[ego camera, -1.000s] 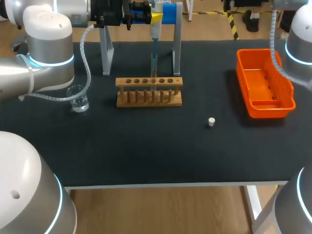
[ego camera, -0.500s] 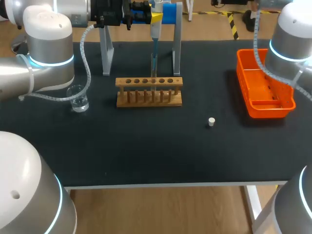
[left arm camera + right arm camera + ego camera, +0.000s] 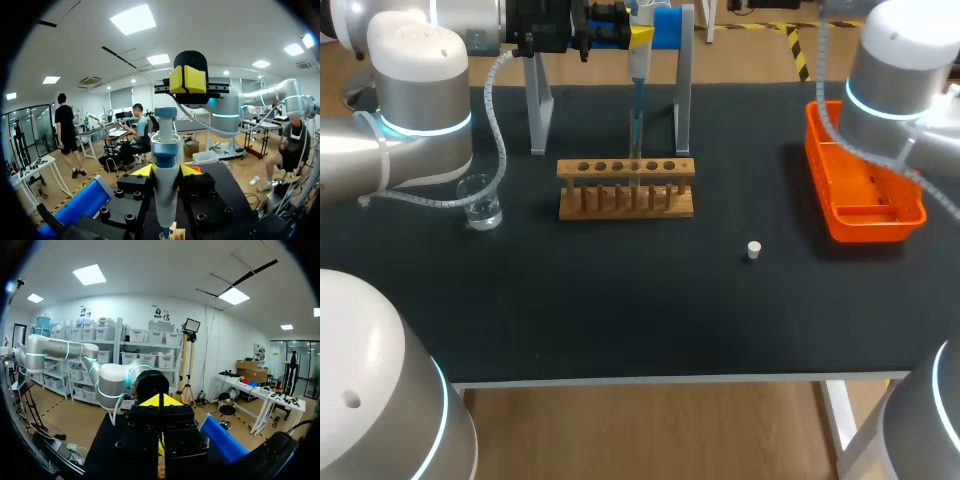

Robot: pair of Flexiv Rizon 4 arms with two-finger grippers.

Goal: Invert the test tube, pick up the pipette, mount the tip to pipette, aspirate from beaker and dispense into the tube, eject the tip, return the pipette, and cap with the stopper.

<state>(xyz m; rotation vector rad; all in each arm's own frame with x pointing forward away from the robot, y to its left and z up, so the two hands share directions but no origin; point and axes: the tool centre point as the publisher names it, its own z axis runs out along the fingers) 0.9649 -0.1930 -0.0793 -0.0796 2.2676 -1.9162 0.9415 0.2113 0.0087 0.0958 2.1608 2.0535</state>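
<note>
- The left gripper (image 3: 164,171) held the pipette (image 3: 638,62). One yellow finger (image 3: 142,170) pressed on each side of the pipette's body.
- The pipette stood straight up and down. Its round top was up and its thin end pointed down at the table.
- The long tip (image 3: 636,125) on the pipette also pointed straight down. Its low end was right at the top of the wooden rack (image 3: 625,188), by one of the holes. I could not tell how far in it went.
- In the left wrist view, a bit of wood showed just under the pipette's end.
- The rack lay flat on the dark table (image 3: 620,310), with its long side going from left to right. It had a row of holes on top.
- The pipette hung between the two grey legs of a stand (image 3: 683,80) at the back of the table.
- The left arm (image 3: 420,90) came in from the left side and reached along the back.
- A clear beaker (image 3: 480,203) stood upright near the left arm, well apart from the rack.
- A small white stopper (image 3: 753,250) sat alone on the table, in front of the rack and off to its right.
- An orange bin (image 3: 865,180) sat on the right side of the table.
- The right arm (image 3: 900,60) was up over the bin's back end.
- The right gripper (image 3: 160,401) held nothing. Its two yellow tips were pressed together.
</note>
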